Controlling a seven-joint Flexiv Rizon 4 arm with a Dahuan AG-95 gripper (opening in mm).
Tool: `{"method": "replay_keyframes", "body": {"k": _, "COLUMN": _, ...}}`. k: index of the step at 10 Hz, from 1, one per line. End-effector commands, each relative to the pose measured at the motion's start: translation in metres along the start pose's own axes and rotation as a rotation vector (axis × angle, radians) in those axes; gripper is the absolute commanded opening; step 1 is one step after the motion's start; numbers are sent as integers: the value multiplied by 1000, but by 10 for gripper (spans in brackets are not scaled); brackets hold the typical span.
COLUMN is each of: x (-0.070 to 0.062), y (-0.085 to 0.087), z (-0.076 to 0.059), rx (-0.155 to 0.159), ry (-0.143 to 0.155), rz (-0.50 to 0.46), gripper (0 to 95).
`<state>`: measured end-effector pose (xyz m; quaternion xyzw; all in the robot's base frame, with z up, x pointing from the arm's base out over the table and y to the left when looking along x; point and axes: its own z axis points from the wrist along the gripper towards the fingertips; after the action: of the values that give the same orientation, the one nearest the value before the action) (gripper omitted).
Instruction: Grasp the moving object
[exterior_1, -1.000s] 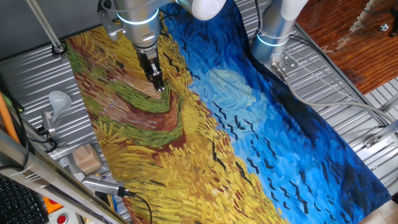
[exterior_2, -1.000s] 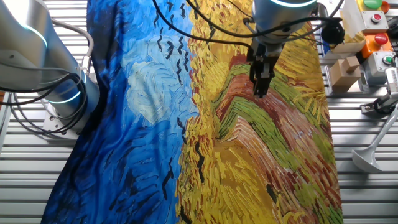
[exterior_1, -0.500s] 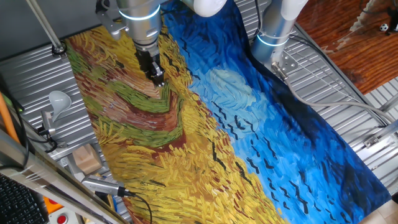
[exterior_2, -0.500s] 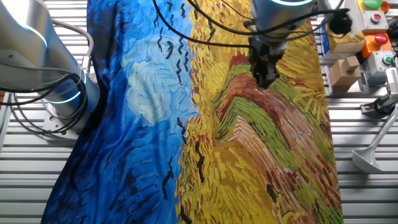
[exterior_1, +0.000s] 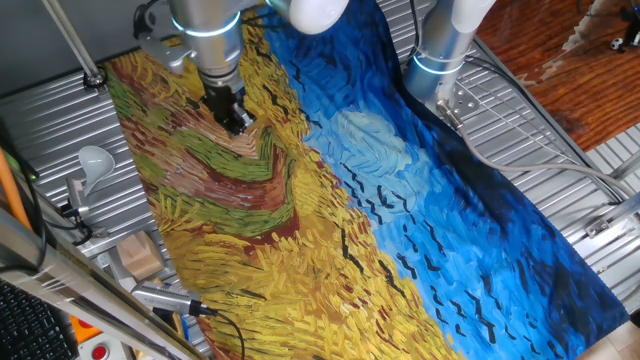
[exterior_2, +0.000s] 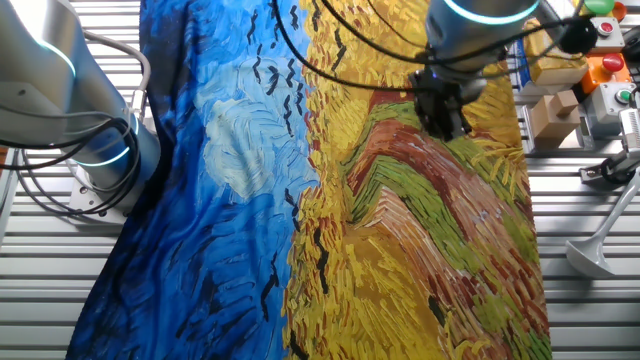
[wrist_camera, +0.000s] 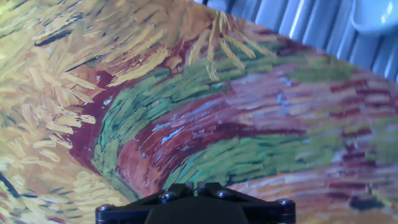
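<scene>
The biggest thing I see is the surface (exterior_1: 560, 150), ribbed metal, with a painted cloth (exterior_1: 330, 240) spread over most of it: yellow wheat strokes on one half, blue sky on the other. My arm (exterior_1: 205, 30) comes in over the yellow half, near the far corner in one fixed view. A second, idle arm base (exterior_2: 60, 110) stands at the edge beside the blue half. A tan wooden block (exterior_1: 138, 255) sits on bare metal just off the cloth's yellow edge. The gripper (exterior_2: 443, 110) hangs well above the green and brown streaks. The jaws are drawn together. The toy figure appears in no view, so I cannot place it.
</scene>
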<state>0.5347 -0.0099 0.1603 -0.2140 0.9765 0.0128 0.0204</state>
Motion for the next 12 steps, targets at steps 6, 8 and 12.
{"method": "replay_keyframes", "body": {"k": 6, "x": -8, "y": -28, "z": 36, "rx": -12, "ry": -4, "rz": -40, "gripper": 0}}
{"method": "replay_keyframes", "body": {"k": 8, "x": -9, "y": -33, "z": 45, "rx": -13, "ry": -4, "rz": -44, "gripper": 0}}
{"method": "replay_keyframes", "body": {"k": 12, "x": -13, "y": -40, "z": 56, "rx": -16, "ry": -6, "rz": -61, "gripper": 0}}
